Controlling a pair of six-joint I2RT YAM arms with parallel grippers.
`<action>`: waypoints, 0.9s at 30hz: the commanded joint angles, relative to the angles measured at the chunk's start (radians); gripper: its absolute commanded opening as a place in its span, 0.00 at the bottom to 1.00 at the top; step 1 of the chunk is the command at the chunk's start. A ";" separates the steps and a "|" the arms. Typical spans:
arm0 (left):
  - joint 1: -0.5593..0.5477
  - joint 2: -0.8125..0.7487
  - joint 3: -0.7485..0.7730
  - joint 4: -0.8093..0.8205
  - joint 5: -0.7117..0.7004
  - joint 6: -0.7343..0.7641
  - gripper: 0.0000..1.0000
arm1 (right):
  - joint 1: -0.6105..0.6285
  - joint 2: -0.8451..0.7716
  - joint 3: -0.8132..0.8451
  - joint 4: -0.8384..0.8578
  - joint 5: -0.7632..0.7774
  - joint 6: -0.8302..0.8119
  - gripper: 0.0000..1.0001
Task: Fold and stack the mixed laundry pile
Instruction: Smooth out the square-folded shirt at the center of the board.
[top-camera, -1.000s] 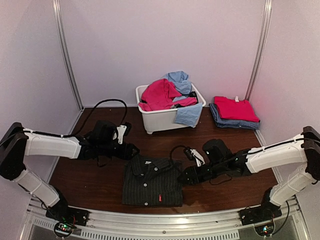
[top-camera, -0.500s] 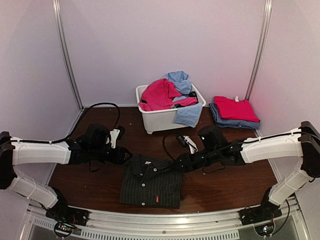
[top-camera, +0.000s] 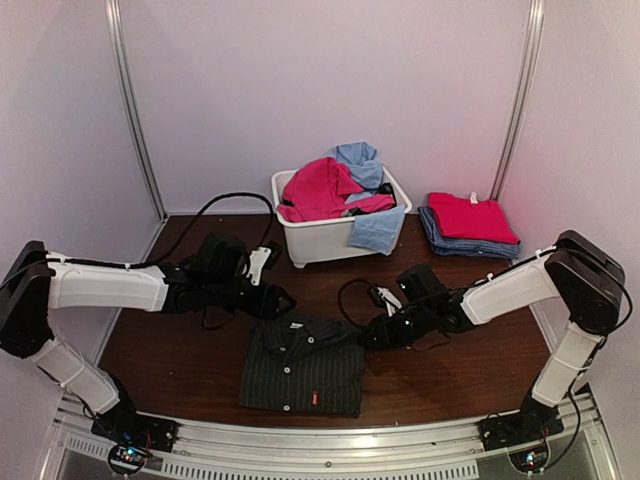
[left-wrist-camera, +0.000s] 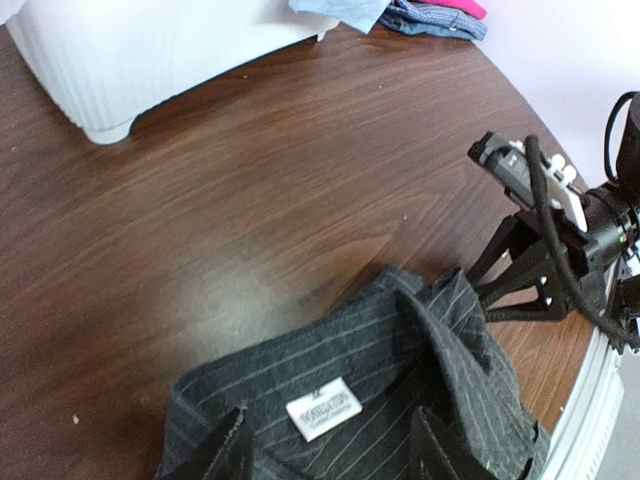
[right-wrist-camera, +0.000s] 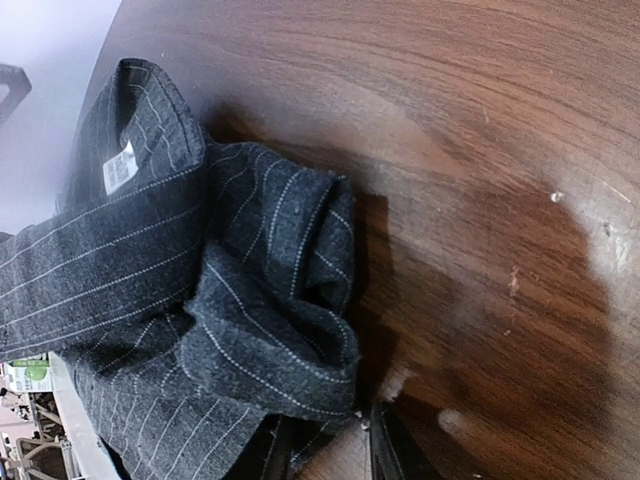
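The left gripper is spread above the collar of the pinstriped shirt. The right gripper is set narrow at the bunched shoulder, and whether cloth is pinched cannot be told.

Dark wood table: pinstriped shirt, white tub, folded stack.

From my seat I see a white plastic tub standing at the back middle of the dark wooden table. The left wrist view shows the tub's ribbed wall and rounded corner foot resting on the boards. The tabletop is glossy, with a pale sheen and a few light specks on it. Pale walls close in the back and sides. A metal strip climbs on the left and another on the right. A metal rail runs along the near edge.
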 joint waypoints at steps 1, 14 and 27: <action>-0.030 0.134 0.159 0.047 0.086 0.015 0.56 | 0.007 0.030 0.003 0.034 0.018 -0.013 0.27; -0.102 0.390 0.355 -0.077 0.123 0.004 0.54 | -0.007 -0.097 -0.046 0.038 0.047 -0.029 0.49; -0.101 0.416 0.377 -0.002 0.113 -0.033 0.00 | -0.018 0.047 -0.012 0.135 -0.045 -0.025 0.42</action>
